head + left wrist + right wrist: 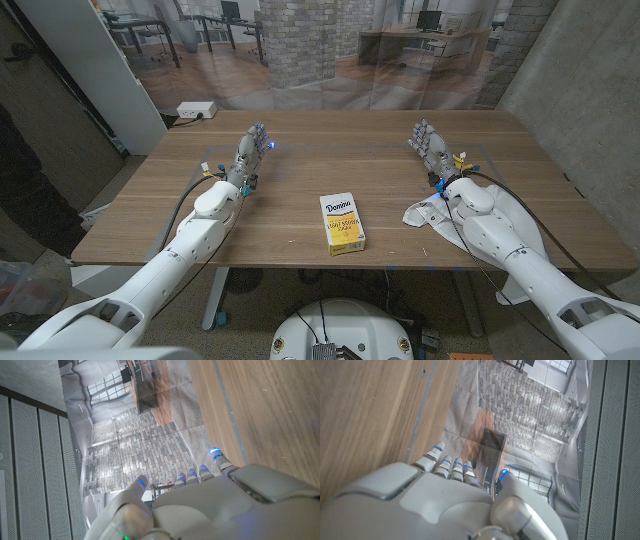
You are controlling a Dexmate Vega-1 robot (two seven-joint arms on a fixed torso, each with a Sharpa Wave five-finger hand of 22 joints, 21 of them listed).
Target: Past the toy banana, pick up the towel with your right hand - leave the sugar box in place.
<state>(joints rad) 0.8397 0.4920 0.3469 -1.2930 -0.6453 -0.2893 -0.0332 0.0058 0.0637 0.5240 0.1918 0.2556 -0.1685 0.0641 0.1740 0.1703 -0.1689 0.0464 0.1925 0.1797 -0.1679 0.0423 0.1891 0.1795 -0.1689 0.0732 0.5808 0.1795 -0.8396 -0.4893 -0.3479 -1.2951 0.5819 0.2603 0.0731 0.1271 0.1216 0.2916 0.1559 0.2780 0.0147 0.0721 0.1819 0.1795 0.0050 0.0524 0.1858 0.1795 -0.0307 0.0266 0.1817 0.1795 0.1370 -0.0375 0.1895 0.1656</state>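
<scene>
Right hand (430, 140) hovers with fingers apart, holding nothing. Towel (422, 213) lies at its 6 o'clock, beneath the forearm. Sugar box (342, 223) sits toward 8 o'clock.

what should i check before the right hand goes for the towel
1. Right hand free: ok, it holds nothing, fingers apart.
2. Towel located: ok, white cloth at the table's near right, partly under the right forearm.
3. Hand placed for the grasp: not ok, it sits farther up the table than the towel.
4. Toy banana: cannot tell, none is visible.
5. Sugar box clear of the path: ok, it lies mid-table, apart from the towel.
6. Left hand out of the way: ok, far left.
</scene>
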